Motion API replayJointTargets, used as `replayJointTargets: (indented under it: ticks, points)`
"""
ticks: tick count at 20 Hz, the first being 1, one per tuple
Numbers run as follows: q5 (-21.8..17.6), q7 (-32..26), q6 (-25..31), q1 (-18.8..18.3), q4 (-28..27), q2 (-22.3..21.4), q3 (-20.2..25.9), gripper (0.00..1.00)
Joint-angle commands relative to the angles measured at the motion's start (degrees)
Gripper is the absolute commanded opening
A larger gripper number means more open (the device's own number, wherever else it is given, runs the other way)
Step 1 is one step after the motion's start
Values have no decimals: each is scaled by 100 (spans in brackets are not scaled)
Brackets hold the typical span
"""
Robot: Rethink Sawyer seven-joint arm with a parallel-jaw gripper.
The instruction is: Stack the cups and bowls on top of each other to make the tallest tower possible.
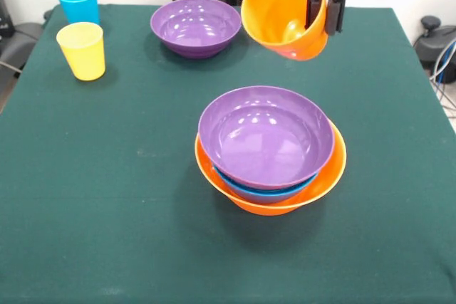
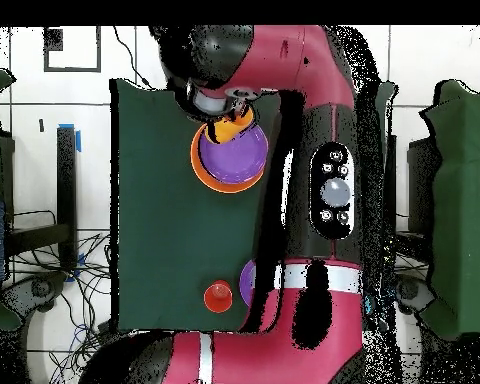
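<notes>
Pincer: we see the pincer (image 1: 322, 6) raised above the near side of the tabletop (image 1: 107, 176), closed on the wall of a glossy orange plastic cup (image 1: 281, 16), one finger inside and one outside.
Held item: the orange cup hangs steeply tilted, its opening turned toward the front camera. A small rounded orange shape sits in its bottom; we cannot tell what it is.
Tower: the nested pile (image 1: 271, 149) stands near the tabletop's centre. A large orange plastic bowl (image 1: 324, 179) forms the base, a blue bowl (image 1: 267, 191) sits in it, and a wide purple plastic bowl (image 1: 265, 134) rests on top, slightly tipped.
Loose items: a second wide purple bowl (image 1: 196, 26) stands at the far side. A light blue plastic tumbler (image 1: 78, 3) and a yellow plastic tumbler (image 1: 82, 50) stand close together at the far corner. In the overhead view a red-orange cup (image 2: 217, 296) stands near the robot's base.
Step in hand: we judge this to be carrying the held cup to the pile.
Procedure: we recommend centring the cup over the top purple bowl, levelling it as far as the wrist allows, and lowering slowly before release.
Caution: a tilted release may let the cup slide off the glossy, uneven top.
</notes>
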Motion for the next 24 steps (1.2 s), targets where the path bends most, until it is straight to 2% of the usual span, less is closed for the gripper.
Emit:
replayJointTargets:
  ticks: [1, 2, 8, 13, 14, 15, 16, 20, 24]
  points:
    - [-157, 328, -607, 52, 1027, 176, 74, 0]
    - [-221, 289, -522, 43, 735, 356, 75, 0]
    - [-349, 136, -522, 3, 138, 791, 54, 0]
    - [-238, 76, -561, -89, -282, 1160, 181, 0]
    - [-204, 83, -765, -101, 15, 1030, 163, 0]
    - [-203, 62, -837, -116, 4, 1068, 174, 0]
    - [-185, 57, -1058, -118, 415, 846, 131, 0]
    - [-149, -27, -1182, -156, 722, 652, 108, 0]
    - [-77, -31, -1080, -156, 689, 619, 143, 0]
